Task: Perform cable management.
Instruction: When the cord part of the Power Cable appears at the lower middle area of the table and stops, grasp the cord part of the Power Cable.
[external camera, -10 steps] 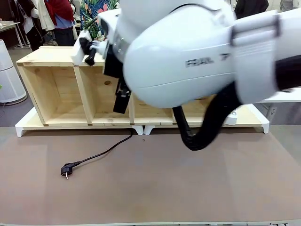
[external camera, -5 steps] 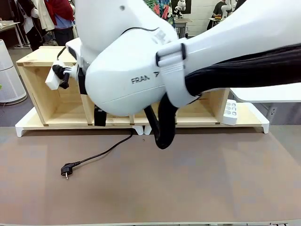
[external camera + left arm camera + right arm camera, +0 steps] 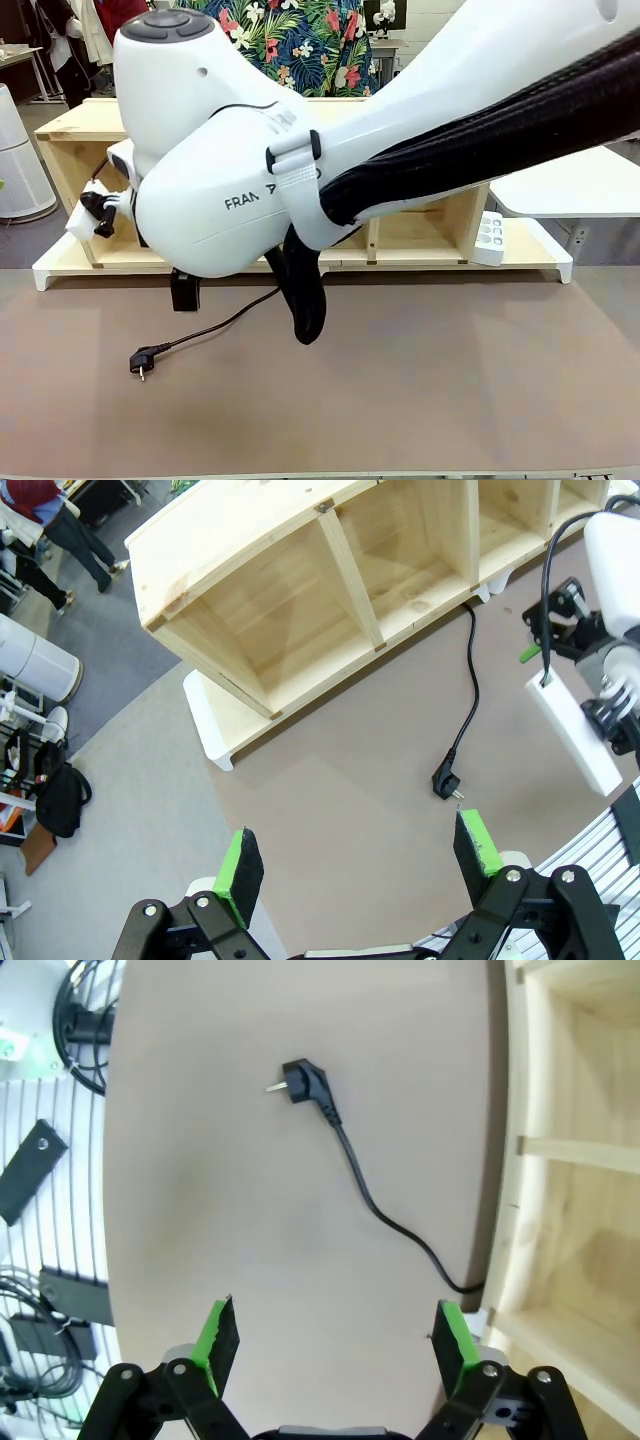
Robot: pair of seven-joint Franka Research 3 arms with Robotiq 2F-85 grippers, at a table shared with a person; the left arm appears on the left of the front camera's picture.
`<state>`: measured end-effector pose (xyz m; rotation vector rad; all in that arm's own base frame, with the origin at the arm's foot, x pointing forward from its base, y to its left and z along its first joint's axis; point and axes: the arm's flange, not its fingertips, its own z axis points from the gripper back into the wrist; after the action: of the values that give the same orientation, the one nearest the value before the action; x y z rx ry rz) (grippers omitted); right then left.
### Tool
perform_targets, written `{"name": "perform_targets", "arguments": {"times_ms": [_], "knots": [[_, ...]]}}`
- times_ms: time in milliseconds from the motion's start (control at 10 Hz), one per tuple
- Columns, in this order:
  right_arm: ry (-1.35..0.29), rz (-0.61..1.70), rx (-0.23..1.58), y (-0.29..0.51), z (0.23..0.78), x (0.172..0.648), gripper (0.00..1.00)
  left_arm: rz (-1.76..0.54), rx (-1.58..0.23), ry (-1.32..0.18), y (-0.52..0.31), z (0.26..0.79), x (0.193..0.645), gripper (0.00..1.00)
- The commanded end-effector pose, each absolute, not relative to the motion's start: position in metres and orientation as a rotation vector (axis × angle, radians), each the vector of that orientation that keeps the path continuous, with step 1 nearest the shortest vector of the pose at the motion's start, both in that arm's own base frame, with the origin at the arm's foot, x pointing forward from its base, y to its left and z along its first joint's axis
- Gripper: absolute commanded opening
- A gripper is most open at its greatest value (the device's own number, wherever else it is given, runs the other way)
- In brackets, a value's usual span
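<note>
**Right arm swinging left over the table toward the cable.**

The large white right arm is sweeping leftward and lower across the pale open-fronted wooden shelf, bringing its pincer within reach for a pick. The thin, glossy black cable is lying slack on the brown table surface, apparently emerging from under the shelf and ending at its black plug. The right gripper is hanging above it, jaws fully spread, empty; the left gripper is likewise gaping, holding nothing.
</note>
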<state>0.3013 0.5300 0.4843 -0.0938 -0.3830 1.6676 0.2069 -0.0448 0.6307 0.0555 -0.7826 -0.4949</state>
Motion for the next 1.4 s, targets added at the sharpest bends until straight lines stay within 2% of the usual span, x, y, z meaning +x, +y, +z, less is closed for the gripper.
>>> {"name": "perform_targets", "arguments": {"times_ms": [0,1200,1300], "knots": [[-0.354,1.692,-0.086,0.537,0.488,0.303,1.0,-0.488,0.051,-0.785,-0.044,0.631,0.206,1.0],[-0.367,1.677,-0.086,0.536,0.482,0.301,1.0,-0.488,0.051,-0.785,-0.044,0.631,0.206,1.0],[-0.376,1.759,-0.051,0.544,0.478,0.31,1.0,-0.488,0.051,-0.785,-0.044,0.631,0.206,1.0]]}}
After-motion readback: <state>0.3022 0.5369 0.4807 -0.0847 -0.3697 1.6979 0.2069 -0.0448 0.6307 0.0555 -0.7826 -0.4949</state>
